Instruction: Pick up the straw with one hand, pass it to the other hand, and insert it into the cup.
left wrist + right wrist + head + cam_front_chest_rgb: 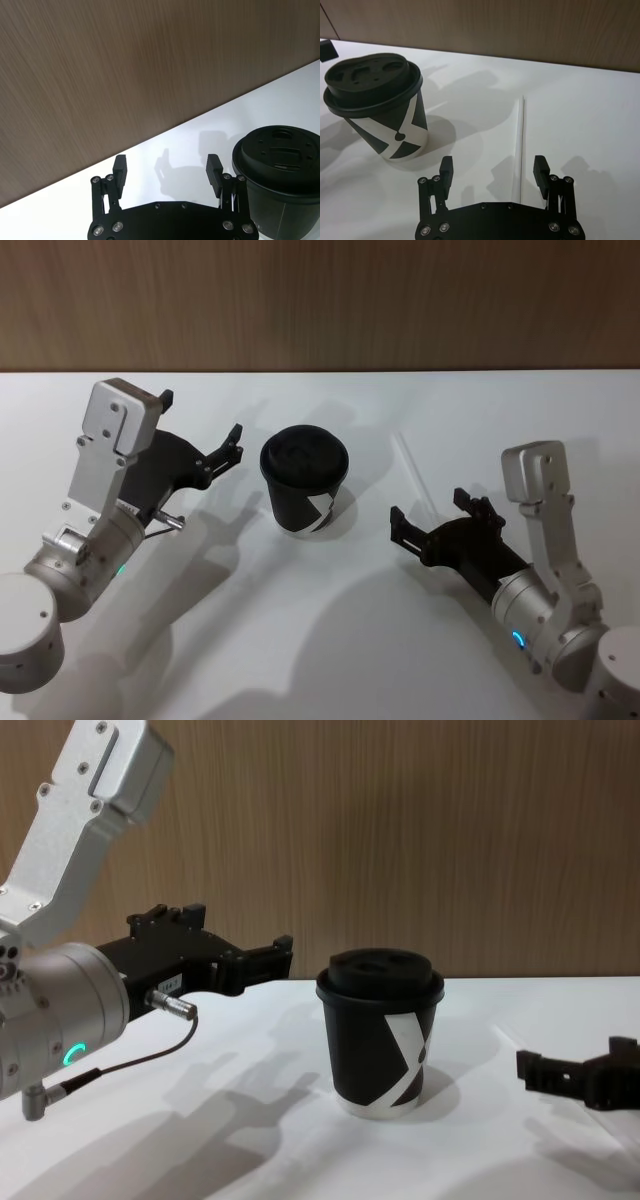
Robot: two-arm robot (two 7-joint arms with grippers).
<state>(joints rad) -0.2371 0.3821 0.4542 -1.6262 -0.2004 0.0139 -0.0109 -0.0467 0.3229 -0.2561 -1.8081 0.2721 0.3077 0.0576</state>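
Observation:
The black cup [303, 480] with its domed lid stands upright mid-table, also seen in the chest view [385, 1030] and both wrist views [280, 175] [380, 105]. The thin white straw [415, 475] lies flat on the table to the cup's right. My right gripper [435, 510] is open, low over the table, and the straw's [521, 140] near end lies between its spread fingers [493, 165]. It also reaches in at the lower right of the chest view [575, 1065]. Left of the cup, my left gripper [200, 418] hangs open and empty above the table [167, 165] [225, 935].
The white table [330, 640] ends at a brown wood-grain wall [320, 300] behind. A green ring [68, 1055] glows on the left wrist, with a thin cable looping below it.

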